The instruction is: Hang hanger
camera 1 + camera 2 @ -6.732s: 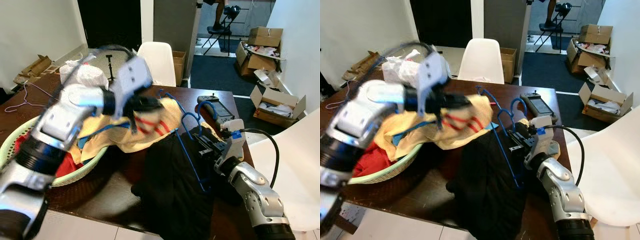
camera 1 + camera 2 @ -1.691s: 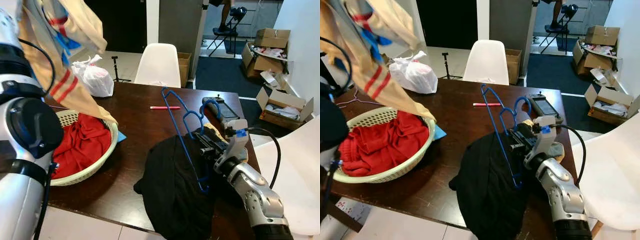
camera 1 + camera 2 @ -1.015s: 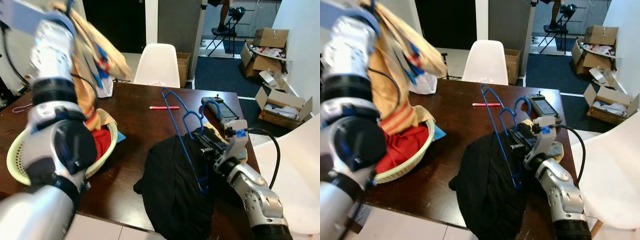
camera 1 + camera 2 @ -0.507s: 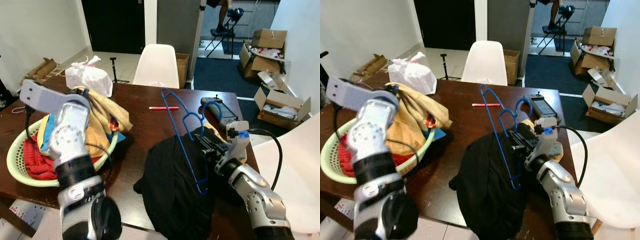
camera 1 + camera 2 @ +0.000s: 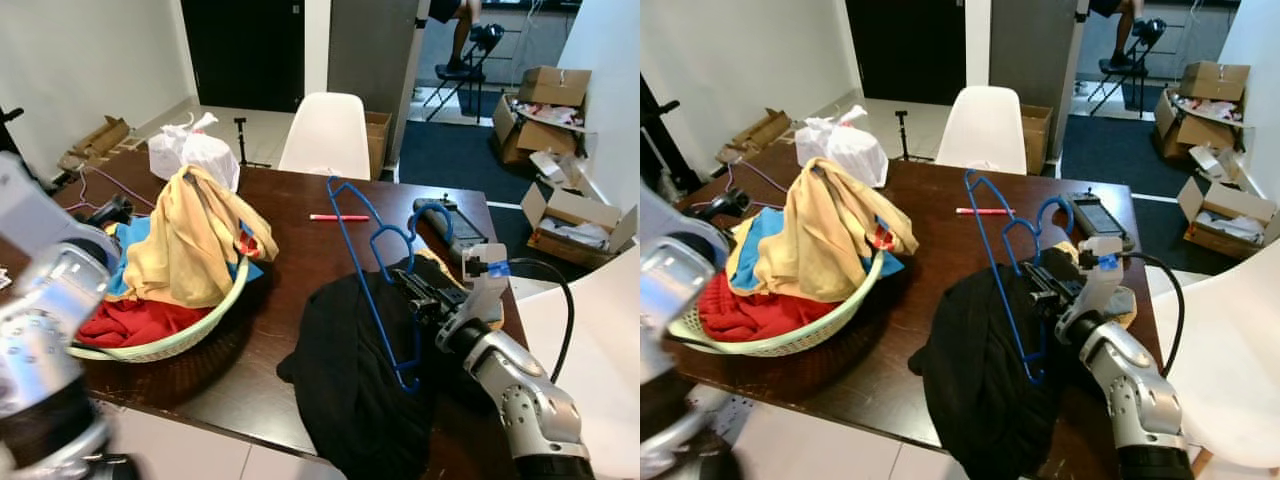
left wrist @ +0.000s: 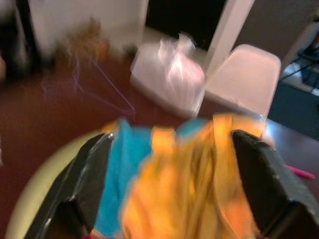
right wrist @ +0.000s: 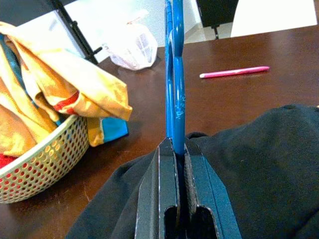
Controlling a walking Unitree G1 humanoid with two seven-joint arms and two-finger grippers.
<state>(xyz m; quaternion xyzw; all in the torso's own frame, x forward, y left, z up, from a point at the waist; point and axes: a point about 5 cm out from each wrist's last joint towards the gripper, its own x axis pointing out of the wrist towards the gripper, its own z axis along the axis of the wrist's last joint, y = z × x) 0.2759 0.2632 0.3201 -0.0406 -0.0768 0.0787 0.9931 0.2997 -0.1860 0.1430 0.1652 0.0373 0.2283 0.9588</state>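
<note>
The blue hanger (image 5: 368, 262) stands upright on edge over a black garment (image 5: 345, 385) that drapes off the table's near edge. My right gripper (image 7: 173, 148) is shut on the hanger's shoulder near the hook, resting on the black cloth. The left arm (image 5: 45, 320) is low at the left, beside the basket (image 5: 165, 345). Its gripper (image 6: 172, 144) is open, with its fingers (image 6: 92, 174) wide apart and nothing held between them, facing the tan garment (image 5: 195, 240). That garment lies heaped in the basket on red (image 5: 130, 322) and blue cloth.
A white plastic bag (image 5: 195, 155), a pink pen (image 5: 339, 217) and a black device (image 5: 452, 222) lie on the dark table (image 5: 290, 240). White chairs stand behind (image 5: 327, 135) and at the right (image 5: 590, 340). Cardboard boxes (image 5: 555, 95) and a person on a folding chair (image 5: 470, 25) are farther back.
The left gripper has let go of the tan garment, which now lies in the basket, and the arm has moved to the left. The right gripper still holds the hanger.
</note>
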